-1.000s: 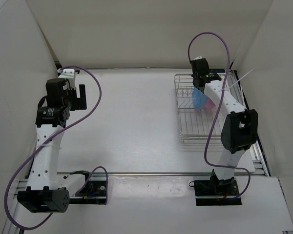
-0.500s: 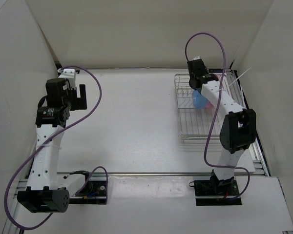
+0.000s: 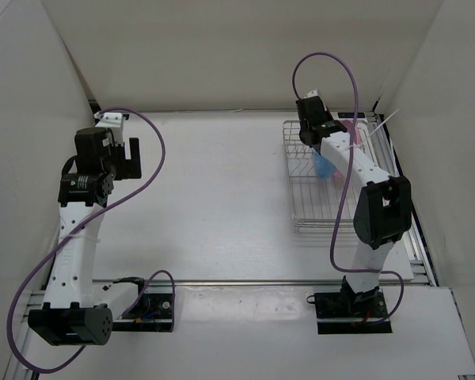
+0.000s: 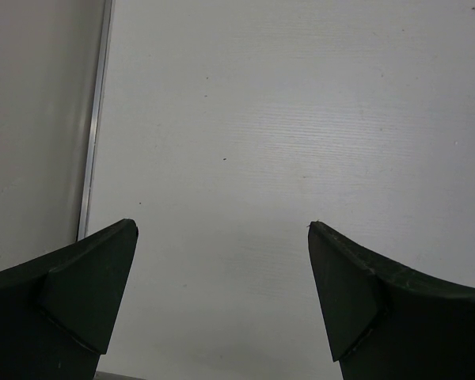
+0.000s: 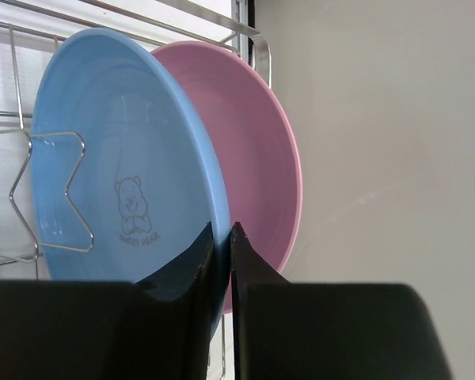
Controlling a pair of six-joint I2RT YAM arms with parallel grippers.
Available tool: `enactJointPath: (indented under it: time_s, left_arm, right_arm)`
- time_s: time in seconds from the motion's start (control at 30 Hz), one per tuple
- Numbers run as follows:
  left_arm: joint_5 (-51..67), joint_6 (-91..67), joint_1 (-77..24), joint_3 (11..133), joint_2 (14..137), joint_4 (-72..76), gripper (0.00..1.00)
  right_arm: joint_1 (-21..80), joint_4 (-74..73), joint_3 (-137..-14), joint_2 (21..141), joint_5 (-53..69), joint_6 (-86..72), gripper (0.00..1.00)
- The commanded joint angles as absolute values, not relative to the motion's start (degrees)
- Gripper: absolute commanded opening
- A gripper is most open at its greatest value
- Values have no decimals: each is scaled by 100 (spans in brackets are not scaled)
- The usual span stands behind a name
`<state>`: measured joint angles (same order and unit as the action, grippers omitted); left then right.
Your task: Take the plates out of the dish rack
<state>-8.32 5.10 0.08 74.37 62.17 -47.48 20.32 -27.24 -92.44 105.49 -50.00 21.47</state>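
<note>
Firstly, right wrist view: jaws of the right gripper (image 5: 221,237) almost closed, pinching the lower rim of the light blue plate (image 5: 119,158) between two black fingers (image 5: 191,277). Plate upright on edge, filling the left half of the frame, a small bear drawing (image 5: 133,207) on its face. Directly behind it, toward the right, the pink plate (image 5: 265,158), also upright and overlapping it; touching or not, impossible to tell. Zigzag wire divider of the dish rack (image 5: 22,170) across the blue plate's left side, another rack wire along the upper edge of the frame. Pale wall (image 5: 380,119) over the whole right half. From the top camera: same gripper in the upper right of the frame, over the far end of the silver rack, a sliver of blue just below it. Then the left wrist view: jaws of the left gripper (image 4: 222,227) spread wide, holding nothing, only bare white table (image 4: 301,119) between the two dark fingers. From the top camera: that gripper at the centre left of the frame, well apart from the rack and both plates.
</note>
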Motion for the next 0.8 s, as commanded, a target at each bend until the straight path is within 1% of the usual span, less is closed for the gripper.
enactJointPath:
  time_s: [0.0,0.23,0.5,0.67,0.77]
  left_arm:
    - [-721,527,-18,7365,6144,-4667,100]
    - [-721,527,-18,7313,6196,-4667,100]
    - [-721,580,-18,7155,6249,-4553,100]
    - [-668,580,-18,7154,6547,-4272,100]
    - [-668,633,-18,7399,6846,-4219,100]
  right_arm:
    - [2013,-2698,-9536,10591,-5379,2390,1]
    - [2013,-2435,-9598,10591,-5739,2662,1]
    - [2065,-2075,-10160,10591,-6240,3277,1]
    - [2065,-1618,-10160,10389,-6390,3656,1]
    - [2065,-1512,-10099,10240,-6442,3753,1]
